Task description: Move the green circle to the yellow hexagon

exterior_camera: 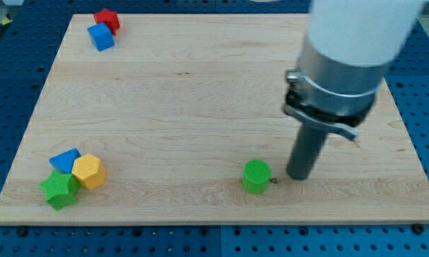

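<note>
The green circle (256,175) is a short round block near the view's bottom, a little right of the middle. The yellow hexagon (88,171) lies at the view's bottom left. My tip (297,176) stands on the board just to the right of the green circle, a small gap apart from it. The yellow hexagon is far to the left of both.
A blue triangle (64,160) and a green star (59,189) touch the yellow hexagon at the bottom left. A red star (108,19) and a blue block (100,36) sit at the top left. The wooden board (200,86) ends at a blue pegboard frame.
</note>
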### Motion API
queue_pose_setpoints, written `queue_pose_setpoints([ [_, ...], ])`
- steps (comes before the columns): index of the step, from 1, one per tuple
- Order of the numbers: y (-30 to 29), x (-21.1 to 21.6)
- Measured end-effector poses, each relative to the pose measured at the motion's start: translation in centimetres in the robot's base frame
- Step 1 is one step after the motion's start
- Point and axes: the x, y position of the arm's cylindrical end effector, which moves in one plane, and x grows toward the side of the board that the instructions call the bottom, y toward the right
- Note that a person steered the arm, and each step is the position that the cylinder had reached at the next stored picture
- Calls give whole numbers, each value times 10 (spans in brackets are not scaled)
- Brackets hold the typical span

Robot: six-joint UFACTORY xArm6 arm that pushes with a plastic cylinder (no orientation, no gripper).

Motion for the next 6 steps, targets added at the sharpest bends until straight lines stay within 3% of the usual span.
queue_pose_setpoints([
  [3,-143,8],
  [6,-214,5],
])
